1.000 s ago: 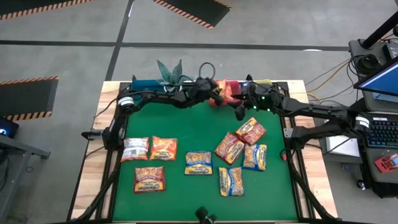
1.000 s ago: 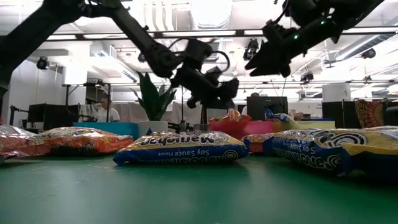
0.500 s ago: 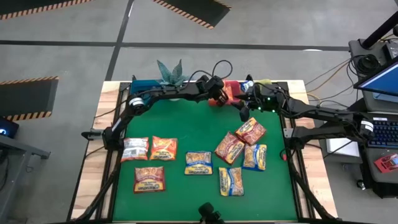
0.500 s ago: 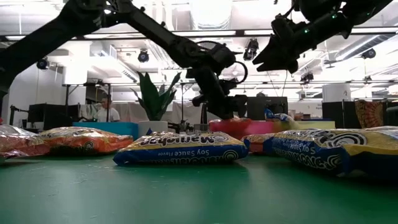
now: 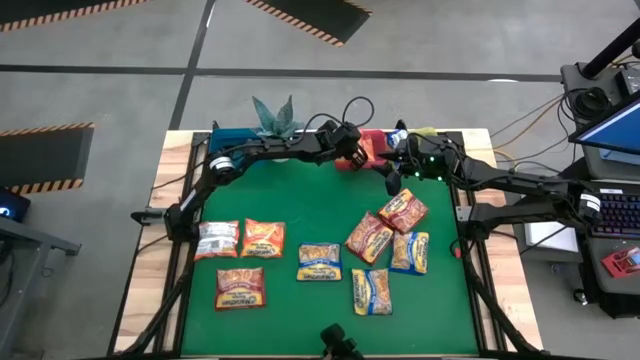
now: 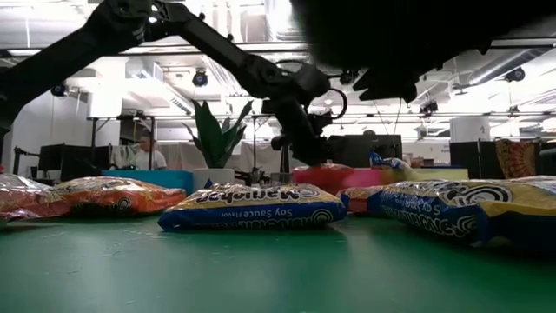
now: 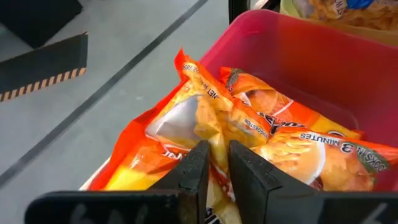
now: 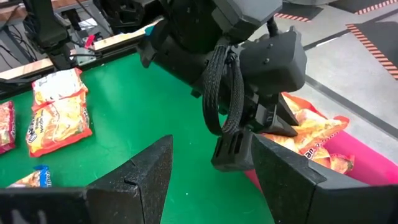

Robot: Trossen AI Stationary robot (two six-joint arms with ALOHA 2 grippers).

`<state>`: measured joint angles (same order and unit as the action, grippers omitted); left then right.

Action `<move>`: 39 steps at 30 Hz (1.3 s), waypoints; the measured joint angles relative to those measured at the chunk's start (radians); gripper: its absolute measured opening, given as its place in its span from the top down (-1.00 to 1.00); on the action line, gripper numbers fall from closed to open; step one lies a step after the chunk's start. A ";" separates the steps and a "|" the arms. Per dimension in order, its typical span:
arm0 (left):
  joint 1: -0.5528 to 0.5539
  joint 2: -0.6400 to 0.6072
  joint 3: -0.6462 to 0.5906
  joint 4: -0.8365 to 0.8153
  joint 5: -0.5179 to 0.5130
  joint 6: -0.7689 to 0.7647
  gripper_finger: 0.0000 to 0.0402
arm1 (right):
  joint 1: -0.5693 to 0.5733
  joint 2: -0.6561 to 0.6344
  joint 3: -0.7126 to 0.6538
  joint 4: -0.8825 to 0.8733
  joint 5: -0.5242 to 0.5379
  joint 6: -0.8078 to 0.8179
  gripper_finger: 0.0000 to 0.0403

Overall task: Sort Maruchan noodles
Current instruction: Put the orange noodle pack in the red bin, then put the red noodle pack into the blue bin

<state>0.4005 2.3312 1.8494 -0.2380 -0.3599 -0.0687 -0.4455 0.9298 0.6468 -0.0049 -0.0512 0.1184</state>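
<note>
The table [image 5: 330, 215] carries eight noodle packets [image 5: 319, 261]. Over the red bin [image 7: 298, 68], the left gripper [image 7: 212, 171] pinches an orange packet [image 7: 211, 118]; the right gripper [image 8: 211, 171] hovers beside, fingers spread.

green table top [image 5: 300, 210] framed by wooden edge; eight noodle packets [image 5: 319, 261] laid flat on it; blue bin [image 5: 232, 136], red bin [image 5: 372, 141], potted plant [image 5: 275, 117] set along far edge.
</note>
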 joint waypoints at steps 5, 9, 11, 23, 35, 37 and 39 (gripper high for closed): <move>-0.004 -0.002 0.017 -0.023 -0.009 0.004 0.79 | 0.000 0.000 0.000 0.001 0.000 0.000 -0.02; -0.008 -0.003 0.084 -0.051 -0.005 0.016 0.79 | 0.000 0.000 0.000 0.001 0.000 0.001 -0.02; -0.009 -0.007 0.098 -0.046 -0.005 0.019 0.79 | 0.000 0.000 0.000 0.001 0.000 0.001 -0.02; -0.029 -0.032 0.087 -0.125 -0.017 0.101 0.79 | 0.000 -0.003 0.000 -0.034 0.000 0.045 -0.02; -0.154 -0.369 -0.059 -0.186 0.036 0.280 0.79 | 0.087 -0.005 -0.018 -0.161 -0.010 0.215 0.00; -0.175 -0.449 -0.142 -0.165 0.104 0.261 0.79 | 0.138 -0.005 -0.035 -0.163 -0.010 0.238 0.03; -0.196 -0.522 -0.241 -0.143 0.177 0.234 0.79 | 0.195 -0.003 -0.051 -0.163 -0.012 0.266 0.07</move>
<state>0.2047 1.8093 1.6080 -0.3814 -0.1827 0.1649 -0.2509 0.9264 0.5957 -0.1679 -0.0627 0.3843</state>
